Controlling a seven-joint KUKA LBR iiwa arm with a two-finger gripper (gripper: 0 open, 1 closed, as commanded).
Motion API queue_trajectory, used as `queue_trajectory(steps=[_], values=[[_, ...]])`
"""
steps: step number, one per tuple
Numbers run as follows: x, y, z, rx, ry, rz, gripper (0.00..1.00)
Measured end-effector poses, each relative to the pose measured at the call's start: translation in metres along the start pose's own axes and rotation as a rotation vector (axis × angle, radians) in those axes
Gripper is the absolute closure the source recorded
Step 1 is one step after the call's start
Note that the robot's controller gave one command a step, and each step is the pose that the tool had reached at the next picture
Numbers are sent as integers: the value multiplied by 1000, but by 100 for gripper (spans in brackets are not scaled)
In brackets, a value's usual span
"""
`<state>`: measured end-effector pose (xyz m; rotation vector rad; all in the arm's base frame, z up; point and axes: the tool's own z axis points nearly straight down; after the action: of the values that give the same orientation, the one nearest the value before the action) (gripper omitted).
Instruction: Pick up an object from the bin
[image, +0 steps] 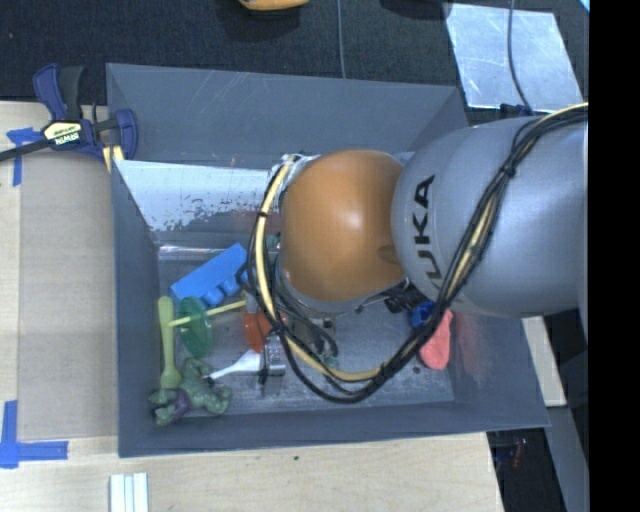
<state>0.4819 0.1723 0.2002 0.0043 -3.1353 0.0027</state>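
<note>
My gripper (268, 362): set low beside a small orange piece (254, 328) in the bin (300, 425), likely for grasping; its opening, I cannot tell.

Light falls from above, glare spotting the glossy orange dome cover (335, 225). Shadow darkens the grey metal bin (300, 110) beneath it.

The grey bin (135, 300) holds a blue toothed block (212, 277), heaped green toys (186, 388) and a pink piece (437, 342).
</note>
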Motion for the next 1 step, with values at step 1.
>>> queue_trajectory(steps=[1], values=[[-2,-1,-4,-3,-8,3,0]])
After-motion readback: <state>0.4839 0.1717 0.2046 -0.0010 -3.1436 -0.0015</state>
